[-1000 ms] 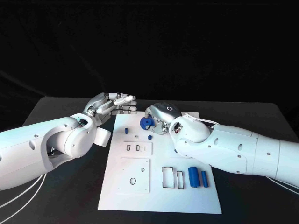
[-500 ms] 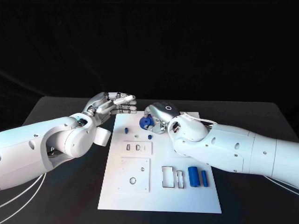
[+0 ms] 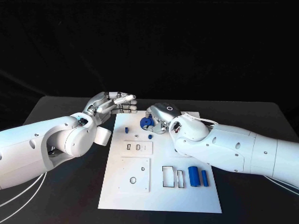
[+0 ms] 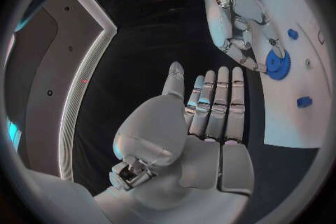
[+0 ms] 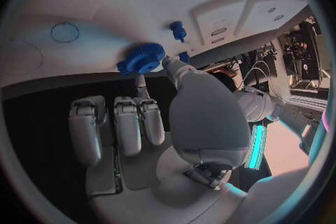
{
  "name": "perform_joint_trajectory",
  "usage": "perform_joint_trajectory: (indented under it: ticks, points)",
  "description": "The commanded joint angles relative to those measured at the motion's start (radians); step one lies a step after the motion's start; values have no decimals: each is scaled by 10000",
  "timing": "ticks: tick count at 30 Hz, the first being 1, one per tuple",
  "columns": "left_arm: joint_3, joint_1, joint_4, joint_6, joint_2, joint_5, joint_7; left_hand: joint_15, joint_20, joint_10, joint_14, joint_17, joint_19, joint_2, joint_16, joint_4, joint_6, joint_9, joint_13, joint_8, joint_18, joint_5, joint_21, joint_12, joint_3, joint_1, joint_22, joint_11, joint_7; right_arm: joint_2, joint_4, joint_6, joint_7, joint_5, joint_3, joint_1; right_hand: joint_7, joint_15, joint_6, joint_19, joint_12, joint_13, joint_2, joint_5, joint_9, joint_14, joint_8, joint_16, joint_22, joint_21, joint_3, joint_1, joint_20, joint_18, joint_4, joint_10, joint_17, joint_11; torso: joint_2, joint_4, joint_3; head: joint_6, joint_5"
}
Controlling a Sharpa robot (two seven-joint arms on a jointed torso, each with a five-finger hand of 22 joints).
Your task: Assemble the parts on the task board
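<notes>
A task board (image 3: 123, 196) is laid in the middle of a table (image 3: 55, 107). At its far end, a gear (image 3: 146, 122) is held by the right hand (image 3: 161, 114). The left hand (image 3: 113, 103) is positioned just beyond the board's far left corner. Two cylinders (image 3: 198, 177) are laid side by side near the board's right edge.

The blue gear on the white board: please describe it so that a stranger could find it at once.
Start at the task board, the white plate in the middle of the black table. At its far end the right hand touches the blue gear. It alone is a toothed disc; the blue pieces nearby are small pegs.
</notes>
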Motion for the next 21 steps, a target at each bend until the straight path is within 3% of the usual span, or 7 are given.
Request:
perform_joint_trajectory:
  ticks: [1, 3, 14, 21]
  points:
    - [9, 15, 20, 124, 5, 25, 99, 1, 8, -82, -78, 14, -35, 42, -49, -76, -68, 14, 13, -53, 180, -27, -37, -11, -20, -42, -12, 8, 50, -12, 8, 519, 93, 391, -3, -6, -26, 73, -37, 1044, 35, 2629, 58, -189, -6, 1025, -38, 40, 2629, 46, -205, -137, 74, -142, 174, 1043, 2635, 58, -4, 1, 3, 0, 14]
    - [9, 15, 16, 123, 3, 25, 98, 3, 9, -86, -83, 21, -38, 44, -56, -86, -73, 20, 14, -53, 180, -3, -40, -11, -7, -32, -15, 8, 49, -23, 4, 601, 118, 516, -4, -6, -35, 69, 1, 1044, 35, 2629, 160, -156, 0, 1025, -26, 40, 2629, 46, -244, -180, 73, -142, 284, 1043, 2635, 50, -2, 0, 6, 0, 14]
    - [9, 15, 14, 125, -14, 25, 97, 3, 10, -88, -86, 27, -39, 44, -61, -90, -77, 25, 15, -53, 180, 6, -41, -11, 1, -29, -16, 9, 49, -143, -66, 898, 19, 847, -6, -5, -20, 70, -83, 1044, 35, 2629, 226, -70, -25, 1025, -88, 40, 2629, 46, -368, -351, 71, -142, 489, 1043, 2635, 59, 4, -9, 2, 9, 10]
    - [8, 15, 2, 127, -26, 25, 95, 3, 10, -88, -86, 27, -39, 44, -61, -90, -77, 25, 15, -53, 180, 6, -41, -11, 1, -29, -16, 9, 49, -474, 280, 375, 38, 781, -6, -12, -26, 74, -55, 1044, 35, 2629, 231, 44, -23, 1025, -79, 40, 2629, 46, -352, -251, 74, -142, 433, 1043, 2635, 57, 0, 0, 11, 7, 4]
